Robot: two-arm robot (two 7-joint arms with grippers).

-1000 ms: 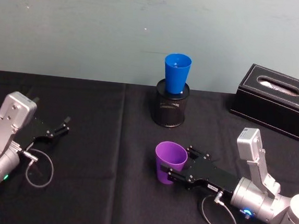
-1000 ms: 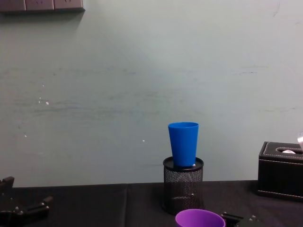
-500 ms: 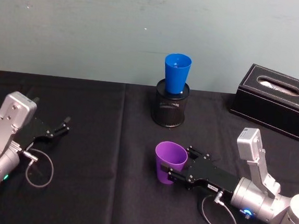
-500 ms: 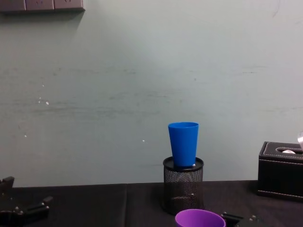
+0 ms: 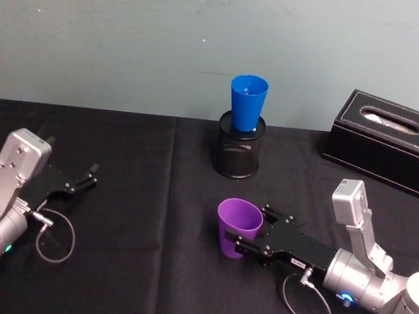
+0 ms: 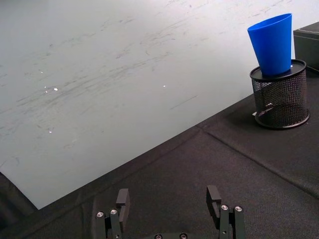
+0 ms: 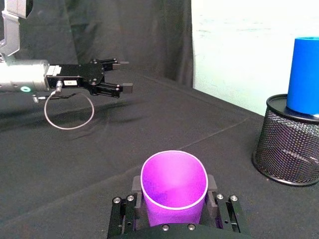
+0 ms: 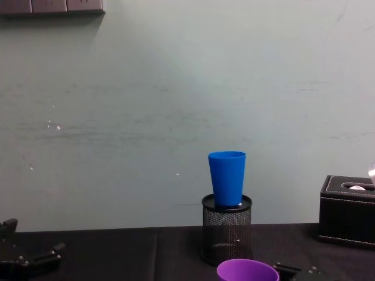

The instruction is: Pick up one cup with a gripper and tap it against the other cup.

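Head view, findings: my right claw (image 5: 251, 227) lies low over the table (image 5: 138, 217), near its front and right of centre, with a finger on each side of the purple cup (image 5: 237, 222). In the right wrist view both fingers (image 7: 135, 185) sit against the cup's wall just under the rim, so I judge it gripped. I cannot tell whether its base has left the cloth. The blue cup (image 5: 248, 101) stands well apart, farther back, set loosely on top of the upturned black mesh pen holder (image 5: 237, 156), with all of its body above the holder. My left claw (image 5: 89, 176) is parked at the left of the table, spread wide, holding nothing.

Risks noted:
- The purple wall is smooth and tapered, so a light pinch may let it slip or rotate during the lift, and a hard pinch may buckle it.
- A low approach would strike the mesh holder and not the blue cup.
- The blue cup is unsecured and perched high, so a firm tap could tip it off or shove the holder.
- The tissue box (image 5: 391, 140) stands clear to the right and is of little concern.
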